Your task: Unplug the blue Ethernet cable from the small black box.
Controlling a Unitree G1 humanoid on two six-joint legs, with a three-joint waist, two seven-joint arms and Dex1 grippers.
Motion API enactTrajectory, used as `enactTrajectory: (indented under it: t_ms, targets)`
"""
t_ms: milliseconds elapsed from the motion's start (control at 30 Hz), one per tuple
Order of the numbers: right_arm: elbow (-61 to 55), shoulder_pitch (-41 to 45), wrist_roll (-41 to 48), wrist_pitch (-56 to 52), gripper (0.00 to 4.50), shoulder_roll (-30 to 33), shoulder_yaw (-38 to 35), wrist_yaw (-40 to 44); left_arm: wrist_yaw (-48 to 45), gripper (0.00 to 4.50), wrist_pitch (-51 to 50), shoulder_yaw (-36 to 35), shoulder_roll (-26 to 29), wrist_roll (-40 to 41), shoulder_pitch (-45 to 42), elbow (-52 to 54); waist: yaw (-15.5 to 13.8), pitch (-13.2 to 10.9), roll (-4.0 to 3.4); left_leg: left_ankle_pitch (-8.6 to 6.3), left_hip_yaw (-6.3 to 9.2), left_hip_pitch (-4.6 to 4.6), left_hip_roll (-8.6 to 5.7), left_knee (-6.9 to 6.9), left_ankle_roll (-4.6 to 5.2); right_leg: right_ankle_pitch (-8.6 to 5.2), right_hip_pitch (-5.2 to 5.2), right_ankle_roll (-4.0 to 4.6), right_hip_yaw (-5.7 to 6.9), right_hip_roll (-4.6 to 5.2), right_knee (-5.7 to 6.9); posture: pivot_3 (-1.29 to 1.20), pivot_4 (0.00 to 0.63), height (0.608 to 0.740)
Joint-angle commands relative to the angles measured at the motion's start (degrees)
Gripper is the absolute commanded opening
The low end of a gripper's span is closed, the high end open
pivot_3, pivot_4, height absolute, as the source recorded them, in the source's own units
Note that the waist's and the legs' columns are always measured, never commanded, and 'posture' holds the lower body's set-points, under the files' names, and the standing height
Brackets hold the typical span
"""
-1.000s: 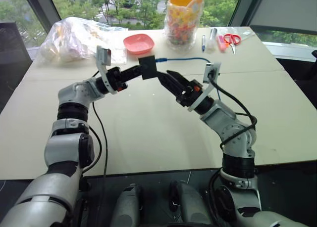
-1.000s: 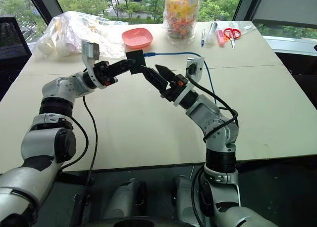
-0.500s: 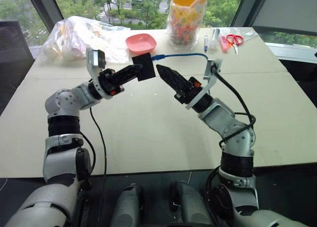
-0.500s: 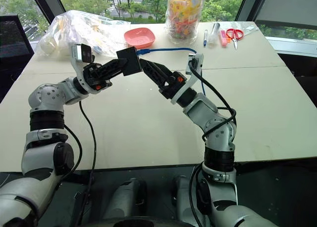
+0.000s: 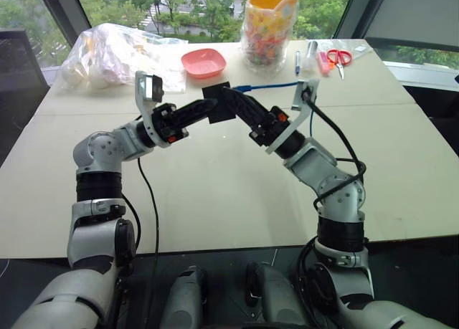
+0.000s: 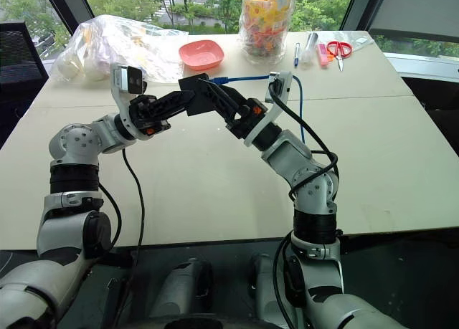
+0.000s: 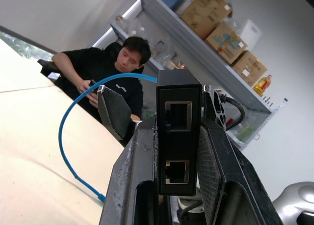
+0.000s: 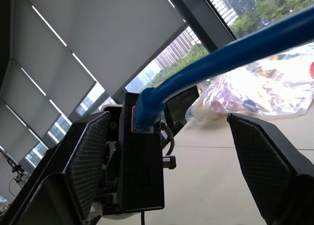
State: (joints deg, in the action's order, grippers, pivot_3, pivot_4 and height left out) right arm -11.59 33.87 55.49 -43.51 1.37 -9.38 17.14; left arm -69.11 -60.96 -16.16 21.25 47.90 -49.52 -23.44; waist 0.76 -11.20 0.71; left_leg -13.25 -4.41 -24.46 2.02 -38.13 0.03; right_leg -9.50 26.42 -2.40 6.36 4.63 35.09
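The big beige table (image 5: 215,193) is stretching across the whole scene, and both arms are meeting above its far half. Up at eleven o'clock a crumpled clear plastic bag (image 5: 107,53) is lying near the window edge; at twelve o'clock a tall jar of colourful sweets with a yellow lid (image 5: 267,24) is standing, with a pink dish (image 5: 203,62) sitting just beside it toward eleven. Out at one o'clock red-handled scissors (image 5: 336,57) are lying next to a couple of pens (image 5: 295,60).

Now the action: the left gripper (image 5: 208,108) is reaching in from nine o'clock, its fingers pressed together on the small black box (image 5: 217,104), holding it up off the table, right in the middle of the far half. In the left wrist view the box (image 7: 177,137) is sitting clamped between the two pads, two empty ports facing the camera.

The right gripper (image 5: 235,99) is coming in from four o'clock, jaws spread wide, straddling the plug end; its fingers (image 8: 86,156) are standing clear on both sides. The blue Ethernet cable (image 5: 276,86) is arcing away toward two o'clock, its plug (image 8: 146,112) seated in the box.
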Motion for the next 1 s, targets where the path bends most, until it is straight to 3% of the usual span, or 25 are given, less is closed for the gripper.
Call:
enactTrajectory:
  t_ms: [33, 467, 567, 767, 1000]
  targets:
    - [-1.0, 1.2, 1.7, 1.1, 3.98, -0.5, -0.6, -0.1, 0.2, 0.46, 0.6, -0.6, 0.4, 1.6, -0.6, 0.8, 0.0, 0.0, 0.0, 0.0, 0.0, 0.0, 0.0, 0.0, 0.0, 0.0, 0.0, 0.0, 0.0, 0.0, 0.0, 0.0, 0.15, 0.74]
    - [-0.7, 0.0, 4.8, 1.1, 3.98, -1.3, -1.6, -0.8, 0.7, 0.46, 0.7, -1.2, 0.8, 2.2, -0.5, 0.4, 0.0, 0.0, 0.0, 0.0, 0.0, -0.01, 0.01, 0.01, 0.0, -0.07, 0.01, 0.11, 0.0, 0.01, -0.03, 0.0, 0.15, 0.74]
    - [-0.3, 0.1, 4.4, 1.3, 3.19, -1.3, -1.2, -0.7, 0.8, 0.46, 0.8, -1.0, 0.6, 2.1, -0.4, 0.5, 0.0, 0.0, 0.0, -0.01, 0.0, -0.02, 0.01, 0.01, 0.0, -0.09, 0.01, 0.14, 0.0, 0.01, -0.03, 0.0, 0.15, 0.74]
    - [0.3, 0.3, 4.4, 1.7, 0.07, -1.9, -0.9, -1.0, 1.1, 0.46, 0.8, -0.8, 0.4, 2.3, -0.2, 0.9, 0.0, 0.0, 0.0, -0.01, 0.01, -0.02, 0.02, 0.03, -0.01, -0.09, 0.02, 0.14, 0.0, 0.01, -0.05, 0.0, 0.15, 0.74]
    - [1.0, 0.1, 4.9, 2.1, 0.03, -1.1, -1.9, -1.6, 1.4, 0.46, 2.1, -0.9, 1.5, 1.3, -0.1, 0.2, 0.0, 0.0, 0.0, -0.01, 0.01, -0.04, 0.02, 0.04, -0.01, -0.1, 0.03, 0.15, 0.01, 0.01, -0.07, 0.0, 0.15, 0.74]
